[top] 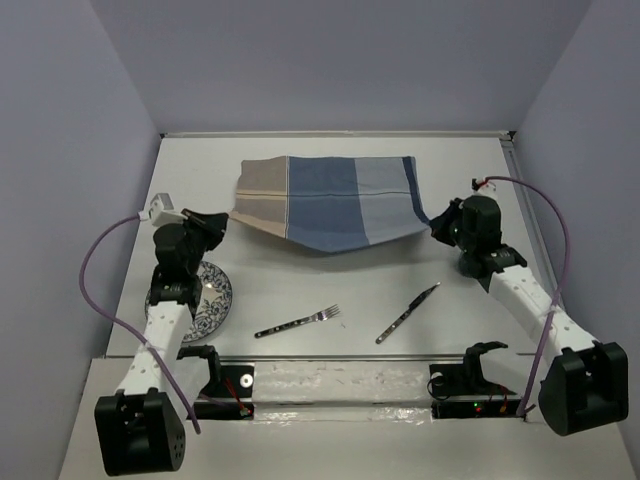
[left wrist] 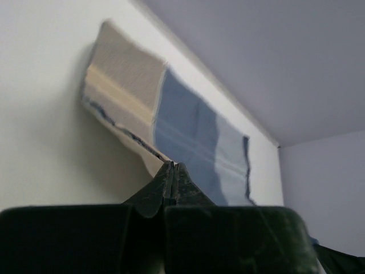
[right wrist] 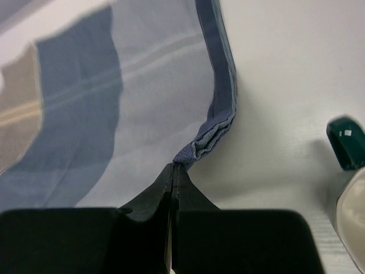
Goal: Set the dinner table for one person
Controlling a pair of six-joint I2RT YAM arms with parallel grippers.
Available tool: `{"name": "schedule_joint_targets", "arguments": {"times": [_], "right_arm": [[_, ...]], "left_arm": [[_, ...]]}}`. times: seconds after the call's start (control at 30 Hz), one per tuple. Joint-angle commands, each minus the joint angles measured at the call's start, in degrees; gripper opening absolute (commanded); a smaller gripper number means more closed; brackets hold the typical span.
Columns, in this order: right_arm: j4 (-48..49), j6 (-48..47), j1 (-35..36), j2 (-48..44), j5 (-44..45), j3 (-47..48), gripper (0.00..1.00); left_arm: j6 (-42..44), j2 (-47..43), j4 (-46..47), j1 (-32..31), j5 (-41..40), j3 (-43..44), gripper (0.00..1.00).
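Placemat (top: 330, 205) corners sit pinched in left hand (top: 228, 222) and right hand (top: 433, 228); plate (top: 215, 290) partly hidden.

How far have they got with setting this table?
Nothing looks laid yet. The left gripper and right gripper each pinch a corner of the checked placemat, which sags between them over the dinner table. Left to do: spread it flat, then presumably arrange the plate, fork and knife.

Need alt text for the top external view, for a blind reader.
The left gripper and right gripper each pinch a near corner of a blue-and-tan placemat, stretched between them over the white dinner table. Nearer the arms lie a patterned plate, a fork and a knife.
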Motion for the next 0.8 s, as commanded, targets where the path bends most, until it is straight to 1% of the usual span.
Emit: {"name": "schedule_joint_targets", "arguments": {"times": [0.0,0.1,0.13,0.2,0.23,0.33,0.4,0.47,0.5,0.67,0.7,0.77], "right_arm": [[-3.47,-4.08,-0.26,-7.33,0.28,16.07,0.0],[-7.25,-5.93,-0.26,-8.15,0.37,24.71,0.0],[-9.36,-6.81,-0.26,-7.97,0.28,29.61,0.0],[-10.43,-7.51,-0.26,-7.79,0.54,33.25,0.0],[-10.43,-8.13,-0.26,-7.45,0.89,35.79,0.0],[-11.22,-9.71,-0.26,-6.04,2.56,39.4,0.0],[-11.14,-10.33,-0.26,-3.94,3.44,42.22,0.0],[-10.96,-11.12,-0.26,-1.65,3.97,43.72,0.0],[-10.79,-11.3,-0.26,0.97,4.15,44.85,0.0],[-8.15,-12.79,-0.26,8.72,4.41,46.79,0.0],[-7.71,-13.14,-0.26,10.3,4.41,47.67,0.0],[-7.71,-13.76,-0.26,15.39,4.24,52.23,0.0]], "left_arm": [[2.34,-5.13,-2.17,-0.98,-0.77,18.28,0.0],[4.18,-5.84,-5.0,-0.9,-1.03,25.69,0.0],[4.45,-5.93,-6.05,-0.98,-0.77,29.37,0.0],[4.54,-5.67,-6.85,-0.9,-0.33,32.9,0.0],[4.54,-4.88,-7.03,-0.9,0.19,33.88,0.0],[4.01,-2.33,-6.59,-0.9,0.81,35.82,0.0],[4.01,-0.49,-5.8,-0.98,0.81,36.96,0.0],[4.1,3.29,-5.45,-0.98,0.73,38.19,0.0],[3.66,5.74,-4.58,-0.9,0.81,38.89,0.0],[3.66,12.87,-2.37,-0.98,0.38,41.09,0.0],[4.1,14.19,-2.63,-0.9,0.2,42.75,0.0],[4.71,17.88,-2.98,-0.9,0.11,45.04,0.0]]}}
